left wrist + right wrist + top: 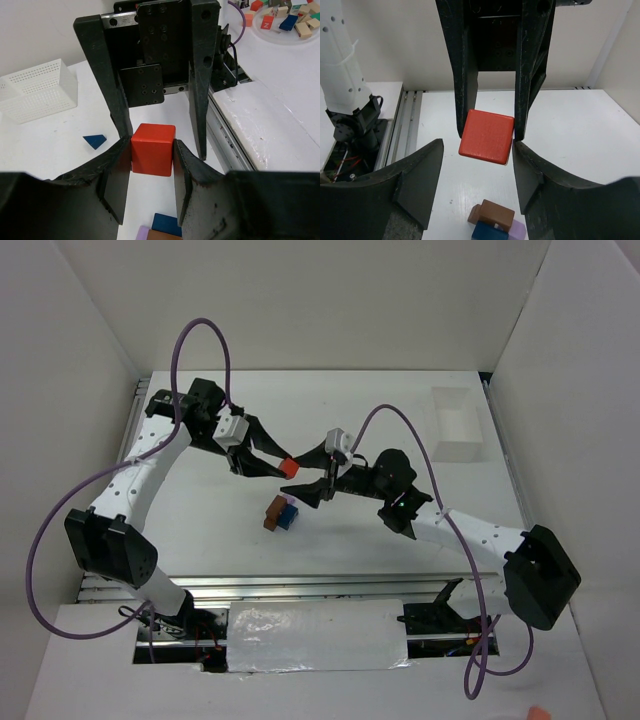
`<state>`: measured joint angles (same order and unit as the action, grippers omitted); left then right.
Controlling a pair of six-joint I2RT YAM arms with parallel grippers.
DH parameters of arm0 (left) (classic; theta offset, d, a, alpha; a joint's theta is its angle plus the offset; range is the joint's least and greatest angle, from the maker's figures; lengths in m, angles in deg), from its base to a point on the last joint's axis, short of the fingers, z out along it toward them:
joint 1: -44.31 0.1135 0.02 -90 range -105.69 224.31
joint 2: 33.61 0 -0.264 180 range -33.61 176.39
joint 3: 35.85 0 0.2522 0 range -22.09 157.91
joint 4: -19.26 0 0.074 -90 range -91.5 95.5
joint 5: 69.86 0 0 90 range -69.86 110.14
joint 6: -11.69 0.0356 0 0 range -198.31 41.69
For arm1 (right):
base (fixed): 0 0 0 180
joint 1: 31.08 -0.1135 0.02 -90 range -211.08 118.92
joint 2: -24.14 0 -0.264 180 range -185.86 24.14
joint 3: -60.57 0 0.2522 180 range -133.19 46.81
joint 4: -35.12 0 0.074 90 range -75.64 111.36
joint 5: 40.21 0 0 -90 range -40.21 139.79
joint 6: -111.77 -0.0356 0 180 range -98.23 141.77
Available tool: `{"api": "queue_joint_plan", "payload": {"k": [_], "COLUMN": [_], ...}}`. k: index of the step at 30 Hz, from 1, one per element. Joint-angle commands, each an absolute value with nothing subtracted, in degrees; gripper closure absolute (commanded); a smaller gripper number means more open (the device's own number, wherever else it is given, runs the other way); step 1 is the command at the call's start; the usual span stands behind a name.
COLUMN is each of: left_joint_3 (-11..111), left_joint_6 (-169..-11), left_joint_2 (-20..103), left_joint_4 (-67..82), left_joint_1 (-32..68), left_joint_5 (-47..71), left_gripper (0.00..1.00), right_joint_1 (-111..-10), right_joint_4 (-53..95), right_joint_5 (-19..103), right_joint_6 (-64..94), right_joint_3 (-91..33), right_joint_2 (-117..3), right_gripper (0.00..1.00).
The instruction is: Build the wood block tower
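Observation:
My left gripper [287, 468] is shut on a red cube [289, 467] and holds it above the table; in the left wrist view the cube [153, 149] sits tight between both pads. My right gripper [303, 478] is open, with its jaws on either side of the cube and just short of it; in the right wrist view [477, 175] the cube [486, 136] hangs between the left gripper's fingers. Below lies the block cluster [280, 513]: a brown block [497, 215] on a blue block [487, 232], with a pale purple one [518, 231] beside them.
A white perforated basket [455, 420] stands at the back right and also shows in the left wrist view [37, 90]. A loose blue wedge [95, 141] lies on the table. A dish of spare blocks [285, 20] sits beyond the rail [235, 145].

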<state>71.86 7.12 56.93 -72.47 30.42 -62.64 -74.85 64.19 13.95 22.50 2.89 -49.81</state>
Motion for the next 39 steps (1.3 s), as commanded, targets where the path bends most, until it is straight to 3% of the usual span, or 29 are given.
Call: {"api": "queue_joint_plan", "payload": {"k": [1,4,5,6,10,12,13,16,17,19,20,21,27,29,31,32,33,34,39], "left_joint_3": [71.6,71.3,71.2,71.1,70.7,71.0,71.1,71.2,71.2,71.1,71.2,71.9,79.8,80.7,78.2,72.4,68.7,66.0,60.1], "left_joint_6": [10.5,10.8,10.9,11.0,11.4,11.0,10.7,10.3,10.3,10.3,10.2,9.7,-0.8,-14.3,-30.8,-48.9,-54.9,-56.8,-48.9], "left_joint_2": [54.9,54.5,54.4,54.4,54.3,54.4,54.4,54.3,54.3,54.2,54.2,54.3,58.9,59.3,57.2,55.4,53.8,50.4,45.1], "left_joint_4": [-73.1,-73.0,-73.0,-73.0,-73.0,-73.1,-73.1,-73.0,-73.0,-73.0,-72.9,-73.0,-70.9,-65.0,-43.6,-33.7,-24.8,-14.9,-15.6], "left_joint_1": [30.7,30.7,30.7,30.7,31.0,30.9,31.0,30.9,31.0,30.9,30.8,30.4,29.7,28.5,26.4,22.9,20.7,18.8,14.1], "left_joint_5": [-73.1,-73.0,-72.9,-73.0,-73.5,-73.3,-73.1,-72.7,-72.5,-72.1,-70.9,-70.2,-62.7,-58.2,-51.7,-46.3,-30.7,-24.1,-20.8], "left_gripper": [0.99,0.99,0.99,0.99,0.99,0.95,0.9,0.72,0.55,0.36,0.14,0.01,0.01,0.01,0.01,0.01,0.01,0.01,0.01], "right_joint_1": [-75.4,-75.7,-75.9,-76.0,-76.1,-76.1,-76.0,-75.5,-75.3,-74.7,-74.4,-74.1,-71.5,-71.3,-71.2,-71.1,-70.9,-70.5,-66.3], "right_joint_4": [67.3,68.2,68.0,67.8,66.8,66.7,66.5,66.7,66.5,63.5,62.2,58.5,36.9,30.2,20.1,17.9,13.8,12.9,8.8], "right_joint_5": [13.8,15.2,16.0,16.7,18.5,19.3,19.8,20.4,20.0,19.6,19.6,19.2,17.4,19.0,23.6,24.6,25.9,26.9,21.1], "right_joint_6": [22.9,22.5,22.4,22.3,22.7,22.8,23.0,22.9,22.9,23.5,24.4,25.2,33.3,37.0,40.7,41.5,41.7,41.7,41.9], "right_joint_3": [2.0,1.8,1.8,1.5,1.7,2.2,2.4,3.1,3.2,2.8,2.3,1.8,-2.9,-4.8,-6.6,-7.4,-7.8,-7.5,-6.3], "right_joint_2": [-47.8,-48.1,-48.2,-48.3,-47.9,-47.8,-47.5,-46.9,-46.5,-46.0,-45.7,-45.4,-43.3,-43.0,-43.2,-43.2,-43.2,-42.2,-37.6], "right_gripper": [0.36,0.5,0.62,0.68,0.76,0.86,0.97,1.0,1.0,1.0,1.0,1.0,1.0,1.0,1.0,1.0,1.0,1.0,1.0]}}
